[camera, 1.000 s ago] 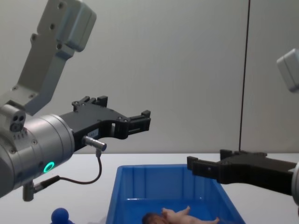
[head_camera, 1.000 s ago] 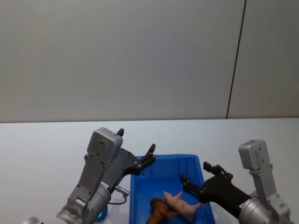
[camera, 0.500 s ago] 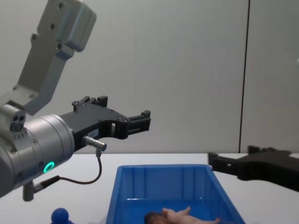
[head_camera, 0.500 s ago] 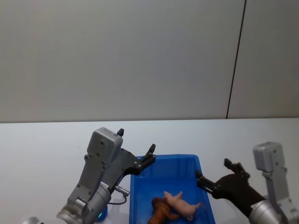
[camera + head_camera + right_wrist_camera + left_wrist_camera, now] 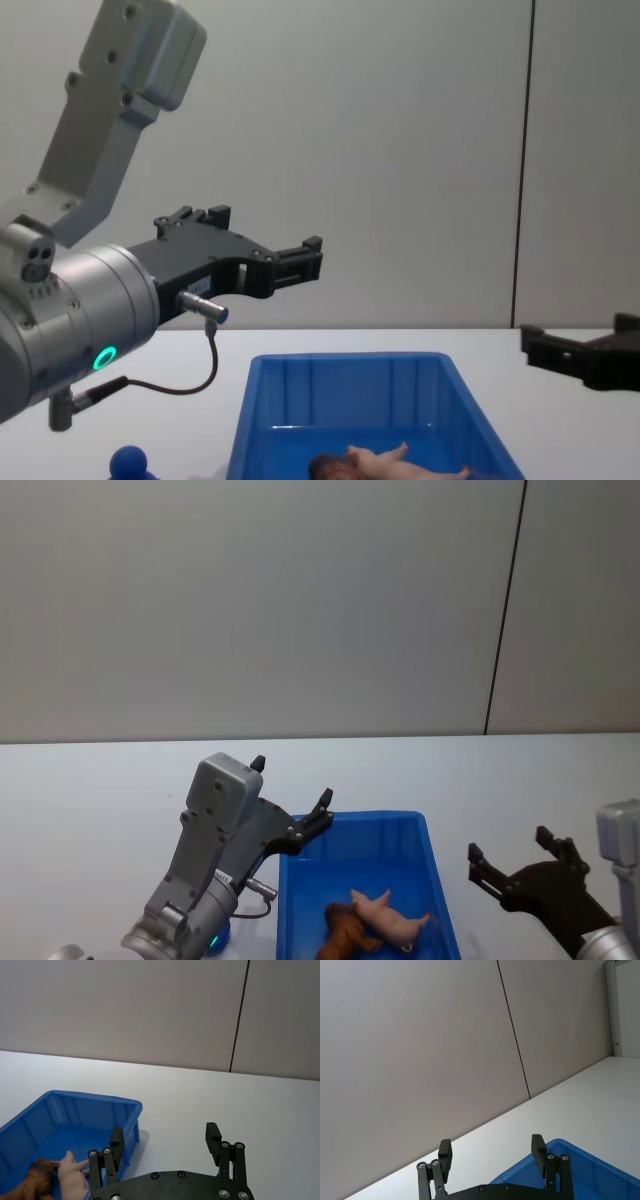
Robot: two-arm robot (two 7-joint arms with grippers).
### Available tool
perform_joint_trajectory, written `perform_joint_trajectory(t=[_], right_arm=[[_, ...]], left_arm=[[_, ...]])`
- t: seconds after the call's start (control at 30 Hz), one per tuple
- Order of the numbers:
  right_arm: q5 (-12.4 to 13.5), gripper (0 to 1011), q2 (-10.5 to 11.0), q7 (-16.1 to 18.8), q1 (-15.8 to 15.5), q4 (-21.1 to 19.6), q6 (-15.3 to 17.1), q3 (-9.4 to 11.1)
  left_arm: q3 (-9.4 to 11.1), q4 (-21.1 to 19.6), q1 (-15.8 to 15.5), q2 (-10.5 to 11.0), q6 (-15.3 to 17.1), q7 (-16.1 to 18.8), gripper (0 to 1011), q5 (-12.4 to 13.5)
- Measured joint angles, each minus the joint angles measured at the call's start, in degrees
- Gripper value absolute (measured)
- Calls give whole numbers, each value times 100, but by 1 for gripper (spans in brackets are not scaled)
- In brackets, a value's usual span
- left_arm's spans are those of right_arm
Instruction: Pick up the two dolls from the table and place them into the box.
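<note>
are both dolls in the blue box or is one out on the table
Both in: the pink doll and the brown doll lie side by side inside the box; left gripper and right gripper are open, empty.

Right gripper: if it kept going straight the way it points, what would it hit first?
Likely nothing close: ahead of the open right gripper is bare table, then the wall. The box corner sits just beside that line, so one finger might graze it; depth is unclear.

Box (image 5: 370,817) on table (image 5: 100,780), dolls (image 5: 372,920) touching inside. Left gripper (image 5: 292,780) at box's ten o'clock, right gripper (image 5: 509,843) at three.
</note>
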Motion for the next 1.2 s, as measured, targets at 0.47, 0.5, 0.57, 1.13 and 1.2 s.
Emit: perform_joint_trajectory(t=[0.47,0.5,0.57,1.13,1.2], right_arm=[[65,1001,113,-287,-210,-180,-80,77],[67,1001,117,-294,-214,-184,-82,79],[71,1001,121,-307,-224,-195,-85,81],[89,1001,151,-379,-277,-239,-104,101],[90,1001,152,-383,-280,-242,-105,102]], left_arm=[[-46,-87,62,54,219,68,1001,-95],[-53,-99,69,63,266,86,1001,-122],[-80,-145,102,95,379,133,1001,-188],[-306,-329,378,355,1256,447,1001,-889],[-329,-317,403,378,1309,461,1001,-951]])
